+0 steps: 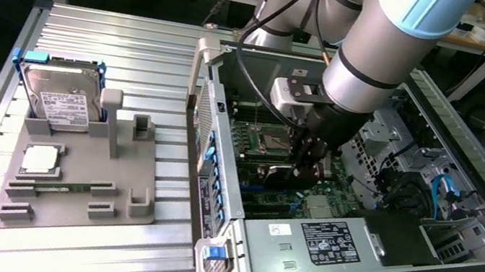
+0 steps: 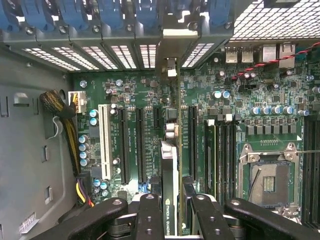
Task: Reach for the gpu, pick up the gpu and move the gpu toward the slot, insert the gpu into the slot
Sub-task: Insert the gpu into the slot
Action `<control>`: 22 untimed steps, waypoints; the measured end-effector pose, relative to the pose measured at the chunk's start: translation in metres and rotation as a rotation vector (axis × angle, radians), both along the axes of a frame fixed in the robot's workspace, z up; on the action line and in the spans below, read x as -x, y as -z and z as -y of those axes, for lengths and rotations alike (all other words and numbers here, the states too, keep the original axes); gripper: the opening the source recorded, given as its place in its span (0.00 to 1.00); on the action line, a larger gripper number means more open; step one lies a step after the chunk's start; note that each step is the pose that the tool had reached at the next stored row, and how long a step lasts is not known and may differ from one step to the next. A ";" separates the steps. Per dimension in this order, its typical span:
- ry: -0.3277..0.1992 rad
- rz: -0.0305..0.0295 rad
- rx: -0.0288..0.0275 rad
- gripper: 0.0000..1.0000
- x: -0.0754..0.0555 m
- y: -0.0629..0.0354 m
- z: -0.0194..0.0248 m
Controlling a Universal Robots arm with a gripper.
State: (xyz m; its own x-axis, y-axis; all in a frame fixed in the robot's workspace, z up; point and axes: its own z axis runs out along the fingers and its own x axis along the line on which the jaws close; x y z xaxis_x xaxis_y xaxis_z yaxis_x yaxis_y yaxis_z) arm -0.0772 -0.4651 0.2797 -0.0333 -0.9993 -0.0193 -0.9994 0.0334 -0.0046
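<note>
Wrist view shows the gripper (image 2: 171,212) clamped on the gpu (image 2: 169,160), card edge-on above the green motherboard (image 2: 150,85)

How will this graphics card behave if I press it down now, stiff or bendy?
Probably stiff: the graphics card is a thin flat board, held on edge in the gripper. Likely fragile under sideways force, and its slim edge might tilt.

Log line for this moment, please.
gripper: shut on gpu | gpu: edge-on over motherboard, inside PC case | seated: cannot tell
</note>
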 end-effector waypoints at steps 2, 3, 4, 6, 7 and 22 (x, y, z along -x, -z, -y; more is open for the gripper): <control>0.000 0.0000 0.0001 0.27 0.000 0.0002 -0.0007; 0.000 -0.0001 0.0001 0.27 0.000 0.0003 -0.0014; 0.000 0.0000 0.0001 0.27 0.000 0.0005 -0.0021; 0.000 -0.0002 0.0002 0.27 0.000 0.0006 -0.0030; 0.000 -0.0001 0.0000 0.27 0.000 0.0008 -0.0032; 0.004 -0.0133 -0.0006 0.27 0.007 0.0022 -0.0048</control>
